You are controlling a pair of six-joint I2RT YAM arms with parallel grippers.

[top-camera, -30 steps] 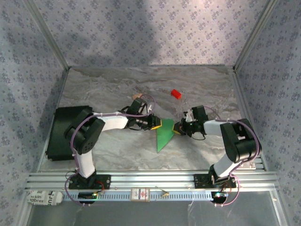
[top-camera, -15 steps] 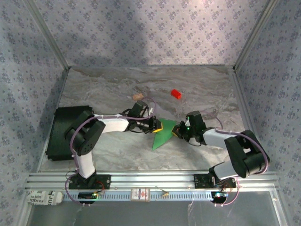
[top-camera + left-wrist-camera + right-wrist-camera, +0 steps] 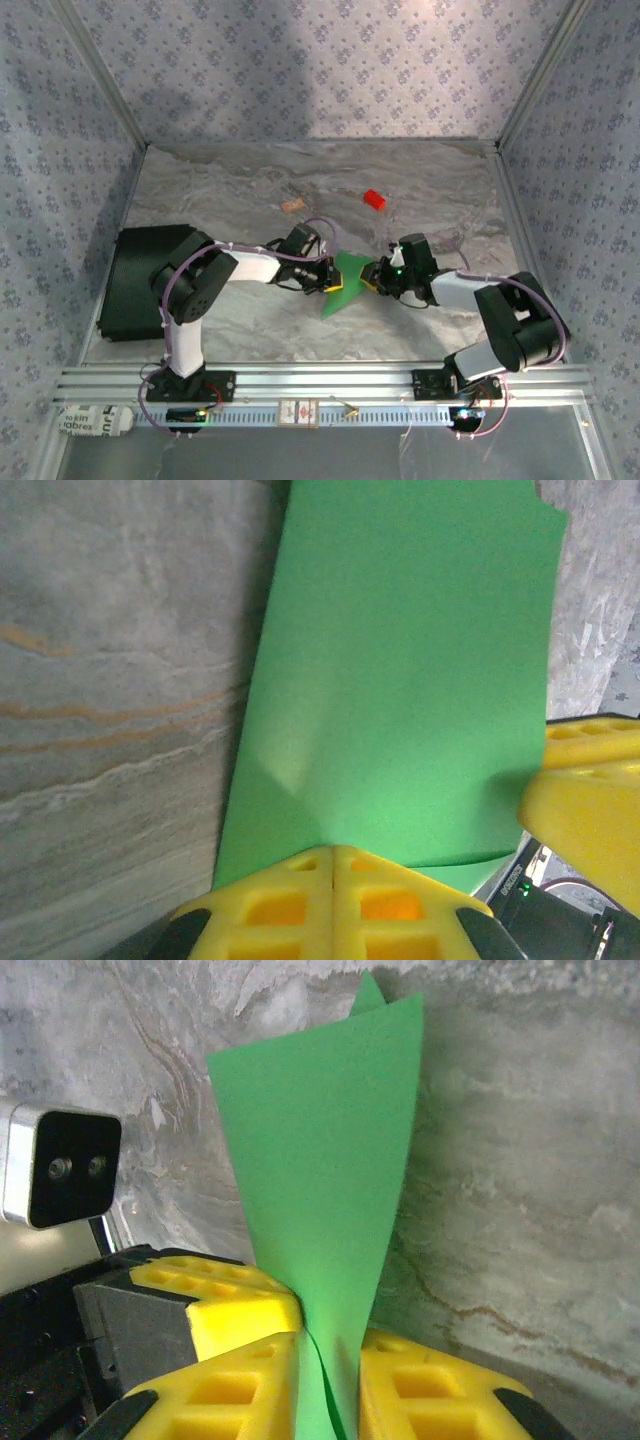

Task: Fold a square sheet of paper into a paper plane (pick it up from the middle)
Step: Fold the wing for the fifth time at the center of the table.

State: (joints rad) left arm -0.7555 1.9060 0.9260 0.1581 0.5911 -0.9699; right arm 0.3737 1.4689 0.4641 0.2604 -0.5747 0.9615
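Observation:
The bright green square sheet of paper (image 3: 344, 291) is folded to a pointed shape and stands up off the marble table (image 3: 250, 330) between my two grippers. My left gripper (image 3: 331, 277) is shut on its left edge; in the left wrist view its yellow fingers (image 3: 290, 900) meet tight where the paper (image 3: 400, 680) leaves them. My right gripper (image 3: 372, 281) is at the paper's right side. In the right wrist view its jaws (image 3: 328, 1338) stand slightly apart, with the paper (image 3: 320, 1160) loose in the gap and its layers spreading.
A small red block (image 3: 374, 199) and a tan cork-like piece (image 3: 293, 205) lie further back on the table. A black box (image 3: 135, 280) sits at the left. Aluminium rails (image 3: 320, 380) run along the near edge, and patterned walls close in the sides.
My left gripper has shut on the paper's edge and my right jaws have parted. My left gripper has moved lower, and the paper has stayed about where it was.

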